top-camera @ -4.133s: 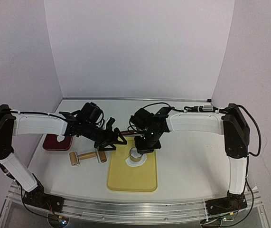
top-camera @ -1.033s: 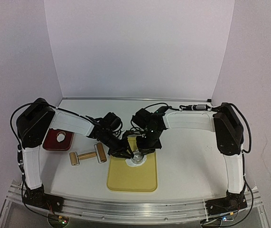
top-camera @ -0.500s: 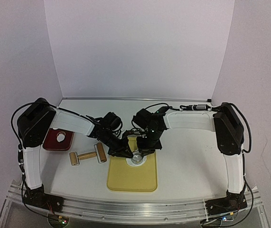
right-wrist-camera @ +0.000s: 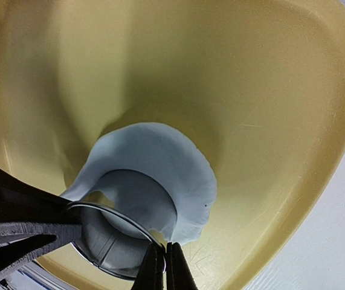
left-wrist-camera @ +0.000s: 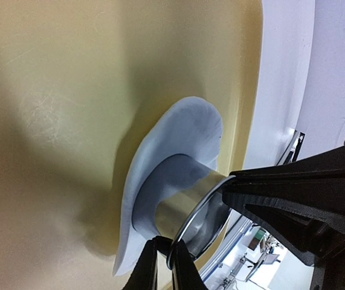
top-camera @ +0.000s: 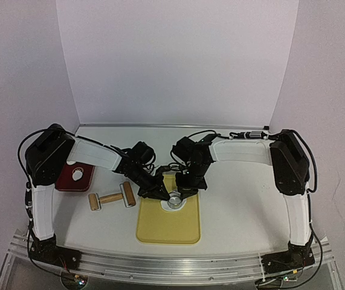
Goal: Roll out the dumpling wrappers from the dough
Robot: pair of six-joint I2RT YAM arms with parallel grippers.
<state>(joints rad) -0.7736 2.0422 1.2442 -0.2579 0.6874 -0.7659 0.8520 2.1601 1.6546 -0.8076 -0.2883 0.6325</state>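
A metal ring cutter (top-camera: 174, 201) stands in a flattened white dough sheet (right-wrist-camera: 160, 157) near the middle of the yellow board (top-camera: 168, 223). The dough (left-wrist-camera: 178, 130) lies flat around the cutter's (left-wrist-camera: 187, 208) base. My left gripper (left-wrist-camera: 163, 257) is shut on the ring's rim from the left. My right gripper (right-wrist-camera: 164, 261) is shut on the rim of the ring (right-wrist-camera: 109, 241) from the opposite side. In the top view both grippers (top-camera: 162, 194) (top-camera: 184, 193) meet over the cutter. One dumpling wrapper (top-camera: 83, 175), a small white disc, lies on a red plate (top-camera: 69, 180).
A wooden rolling pin (top-camera: 112, 198) lies left of the board, between it and the red plate. The table's back and side walls stand close behind. The arms' bases sit at the near edge.
Both grippers stay at the ring cutter. The left arm has shifted only slightly. The cutter and dough have kept their place on the board.
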